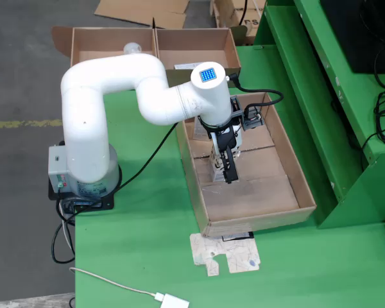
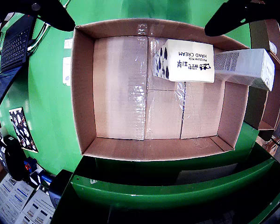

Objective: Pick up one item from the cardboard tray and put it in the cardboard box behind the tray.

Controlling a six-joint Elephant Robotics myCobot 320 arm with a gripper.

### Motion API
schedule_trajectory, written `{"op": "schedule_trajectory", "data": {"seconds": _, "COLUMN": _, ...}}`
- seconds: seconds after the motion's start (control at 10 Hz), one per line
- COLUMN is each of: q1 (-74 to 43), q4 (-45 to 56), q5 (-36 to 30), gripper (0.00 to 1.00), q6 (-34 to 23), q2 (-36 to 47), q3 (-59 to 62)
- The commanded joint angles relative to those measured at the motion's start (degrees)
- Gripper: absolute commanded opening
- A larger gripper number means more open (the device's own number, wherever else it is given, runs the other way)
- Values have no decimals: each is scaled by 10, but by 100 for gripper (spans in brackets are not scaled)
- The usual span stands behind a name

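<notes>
The white arm (image 1: 125,96) reaches from its base at the table's (image 1: 147,256) left edge, in the still view, over the cardboard tray (image 1: 305,199). The claw (image 1: 226,168) hangs inside the tray, pointing down near its middle, with a small pale carton just beside its black fingers (image 1: 231,172). That view does not show whether the fingers touch the carton.

In the claw's own view the tray takes up the middle of the frame, its taped floor mostly bare. A hand cream box (image 2: 184,60) lies on its side against the tray's top wall, right of centre, its printed face up. A second white box (image 2: 245,67) lies touching its right end, by the tray's top right corner. Two dark fingers (image 2: 235,16) jut in at the top corners of this view, wide apart, with nothing between them: the claw is released.

Beyond the tray, at the far end of the table in the still view, stands the cardboard box (image 1: 154,48), split into two compartments. A flat cardboard scrap (image 1: 226,253) lies on the table just in front of the tray's near wall. A white cable (image 1: 115,282) runs across the table's near left corner.
</notes>
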State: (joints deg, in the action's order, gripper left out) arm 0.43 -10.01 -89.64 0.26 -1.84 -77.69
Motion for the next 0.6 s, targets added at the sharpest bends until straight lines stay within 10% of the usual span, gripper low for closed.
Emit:
{"op": "schedule_trajectory", "data": {"seconds": 0.0, "q1": -1, "q4": -6, "q5": 0, "gripper": 100, "q6": 0, "q2": 10, "q3": 14}}
{"op": "schedule_trajectory", "data": {"seconds": 0.5, "q1": -1, "q4": -6, "q5": 0, "gripper": 100, "q6": 0, "q2": 10, "q3": 14}}
